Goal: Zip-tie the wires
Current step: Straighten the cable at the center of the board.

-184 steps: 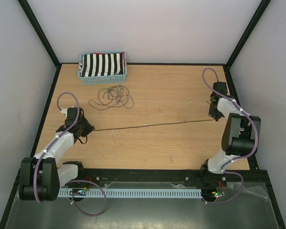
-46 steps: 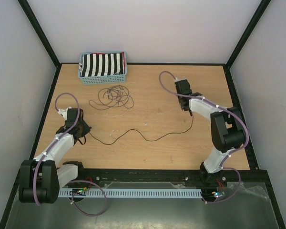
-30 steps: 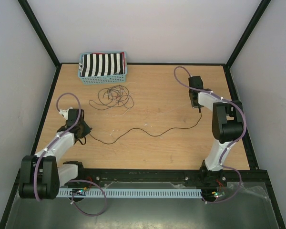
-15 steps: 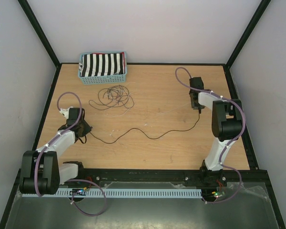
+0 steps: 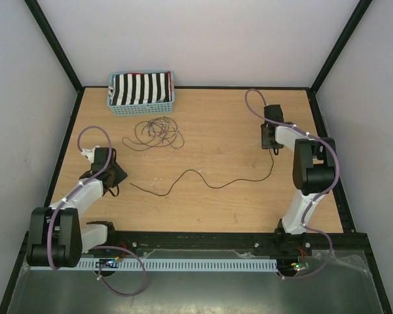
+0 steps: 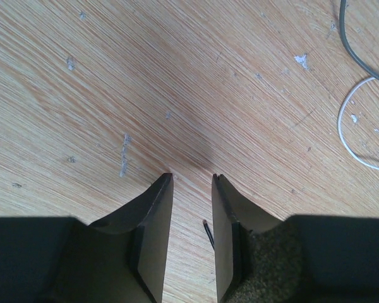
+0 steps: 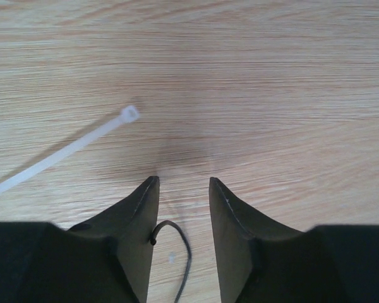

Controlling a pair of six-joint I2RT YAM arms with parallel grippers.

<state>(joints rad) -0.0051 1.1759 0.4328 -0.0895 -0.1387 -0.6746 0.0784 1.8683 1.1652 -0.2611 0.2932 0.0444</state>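
plainly, both tools stood with narrow gaps and nothing clamped. the left gripper (image 6: 191, 179) hung low over the wooden table (image 6: 114, 76), its fingers (image 6: 156, 233) slightly parted. the tip of the long black wire (image 6: 207, 231) showed loose in that gap, close by one finger. ahead and off to one side, a grey strand (image 6: 348, 38) and a white strand (image 6: 347, 132) curved on the wood. from above, the black wire (image 5: 219, 186) ran in slack waves from near the left gripper (image 5: 116, 175) to just beside the right gripper (image 5: 270, 140). the right gripper (image 7: 182, 182) was likewise narrowly parted, with the wire's other end (image 7: 188, 252) curling between its fingers (image 7: 136, 214); whether it touched one i could not tell. a white zip tie (image 7: 63, 154) lay flat ahead and to the side, its head nearest the fingertips. the tangle of wires (image 5: 154, 134) lay well apart from both grippers, nearer the left, just beside a blue basket (image 5: 142, 109) holding striped cloth (image 5: 141, 88).
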